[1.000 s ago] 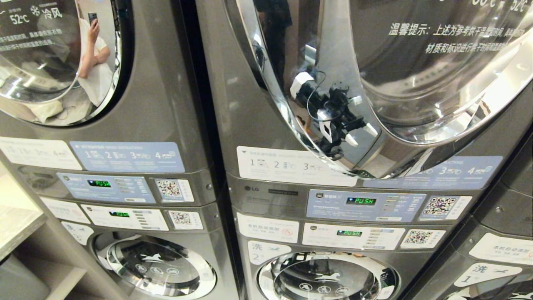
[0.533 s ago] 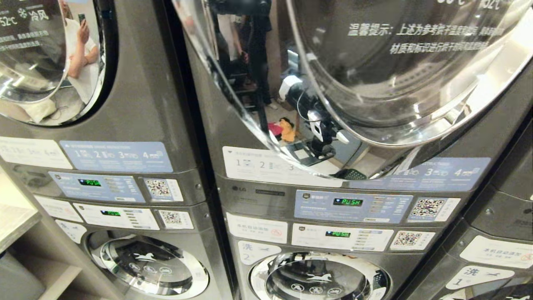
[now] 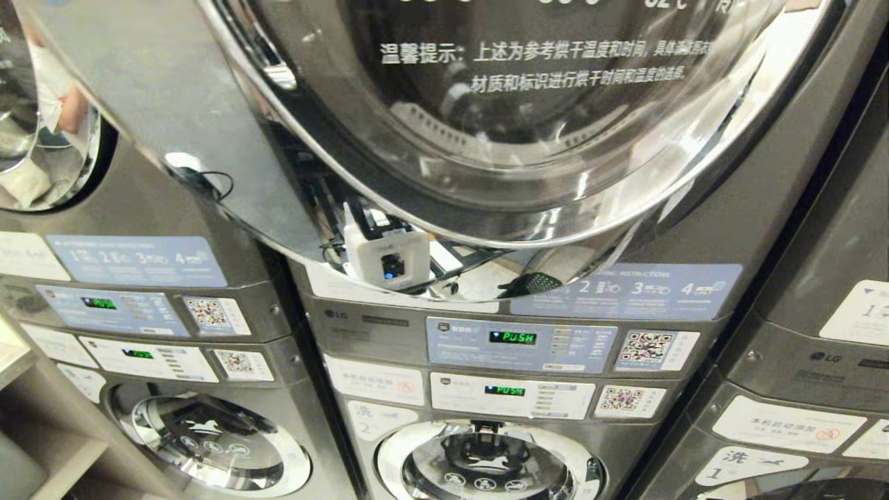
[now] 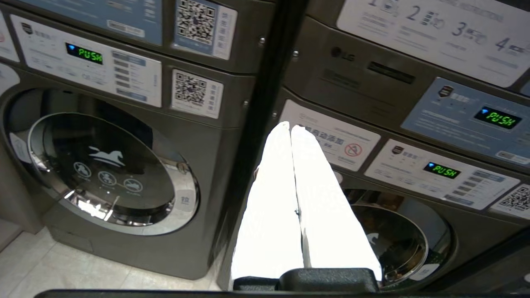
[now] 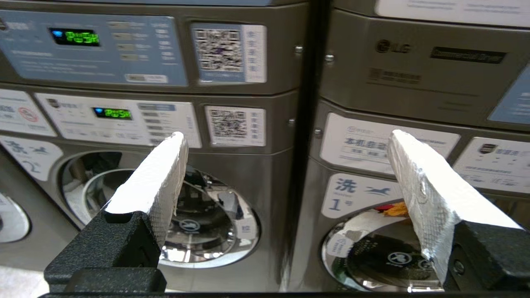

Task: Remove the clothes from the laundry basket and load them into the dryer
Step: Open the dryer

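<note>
Dryer door (image 3: 486,139): large round chrome-rimmed glass door with white Chinese lettering, filling the upper middle of the head view; it belongs to the upper machine of the middle stack.
Dryer control panel (image 3: 521,344): blue panel just below the door, green display reading PUSH, QR sticker (image 3: 646,347) beside it.
Washer below (image 3: 486,462): smaller round door at the bottom edge of the head view, under a second white panel with its own green display.
Left stack (image 3: 139,278): same layout, standing against the middle stack, its lower door (image 3: 215,444) near the bottom left corner.
Right stack (image 3: 819,333): partly in view at the right edge.
Left gripper (image 4: 290,128): white fingers (image 4: 273,207) pressed together, nothing between them, pointing at the seam between the left and middle stacks.
Right gripper (image 5: 285,138): white fingers (image 5: 157,178) spread wide, empty, pointing at the seam between the middle and right stacks.
Clothes and laundry basket: not seen directly in any view.
Reflection in dryer door (image 3: 385,257): white boxy robot part with a blue light.
</note>
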Motion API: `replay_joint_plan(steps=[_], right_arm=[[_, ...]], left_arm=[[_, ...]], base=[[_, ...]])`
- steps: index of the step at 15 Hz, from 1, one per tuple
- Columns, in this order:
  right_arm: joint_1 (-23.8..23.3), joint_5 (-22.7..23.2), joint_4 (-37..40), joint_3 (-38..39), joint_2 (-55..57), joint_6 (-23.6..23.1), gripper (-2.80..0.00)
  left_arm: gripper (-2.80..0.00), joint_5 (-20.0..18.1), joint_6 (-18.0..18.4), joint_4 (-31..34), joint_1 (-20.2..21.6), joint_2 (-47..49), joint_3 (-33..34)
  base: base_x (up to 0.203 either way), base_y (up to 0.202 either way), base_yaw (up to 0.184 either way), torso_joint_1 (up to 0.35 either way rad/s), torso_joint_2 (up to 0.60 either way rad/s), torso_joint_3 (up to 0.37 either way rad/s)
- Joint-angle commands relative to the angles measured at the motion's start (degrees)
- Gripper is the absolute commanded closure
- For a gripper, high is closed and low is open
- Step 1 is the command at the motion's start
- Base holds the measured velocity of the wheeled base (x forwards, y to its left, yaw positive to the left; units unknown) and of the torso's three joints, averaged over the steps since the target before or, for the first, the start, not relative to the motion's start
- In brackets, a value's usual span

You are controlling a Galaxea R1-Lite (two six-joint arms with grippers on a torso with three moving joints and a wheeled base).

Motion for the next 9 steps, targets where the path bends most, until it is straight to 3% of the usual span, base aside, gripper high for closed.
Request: replay_joint_plan(steps=[1, 9], right_arm=[[0.0, 0.0, 0.0, 0.4, 0.1, 0.0, -2.8], [0.0, 0.0, 0.0, 0.4, 0.1, 0.1, -2.8]], left_arm=[[0.0, 0.0, -0.1, -0.1, 0.0, 0.0, 1.8], [0.0, 0.0, -0.1, -0.1, 0.0, 0.0, 1.8]], base=[[0.0, -0.194, 0.001, -0.002, 0.0, 0.002], [0.0, -0.194, -0.001, 0.004, 0.0, 0.003]])
